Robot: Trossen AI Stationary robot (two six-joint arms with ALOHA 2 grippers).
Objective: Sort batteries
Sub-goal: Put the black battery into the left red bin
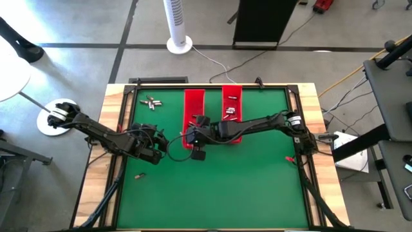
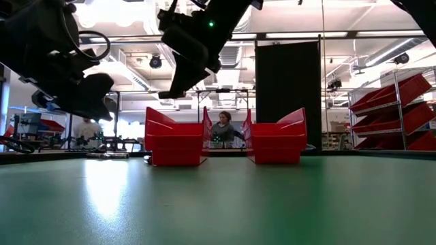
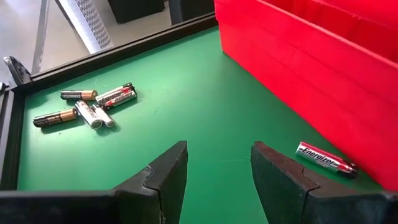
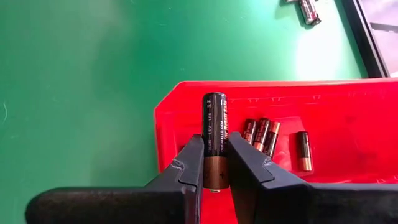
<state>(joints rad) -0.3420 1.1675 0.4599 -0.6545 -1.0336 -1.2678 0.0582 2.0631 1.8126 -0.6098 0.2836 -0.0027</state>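
My right gripper (image 4: 214, 146) hangs over the near end of the left red tray (image 4: 186, 106), shut on a black-and-copper battery (image 4: 214, 118). Several more black-and-copper batteries (image 4: 261, 135) lie on that tray's floor. A loose heap of batteries (image 3: 87, 106) lies on the green table at the far left (image 1: 151, 101). A silver-and-red battery (image 3: 323, 158) lies against the tray's outer wall. My left gripper (image 3: 217, 155) stands open above the table, left of the tray (image 1: 159, 143), with nothing between its fingers. My right gripper pinches the battery between its two fingers on the copper-coloured end and the black part beside it (image 4: 214, 155). The battery lies along the fingers, its black end sticking out past their tips. The fingers slant down from the table's right side. The battery is clear of the tray.
The right red tray (image 1: 232, 96) beside the left one holds a few batteries (image 1: 230, 112). A lone battery (image 1: 138, 174) lies near the table's left front. A black frame (image 1: 122, 129) rims the table. A person (image 2: 223, 129) sits beyond the far edge.
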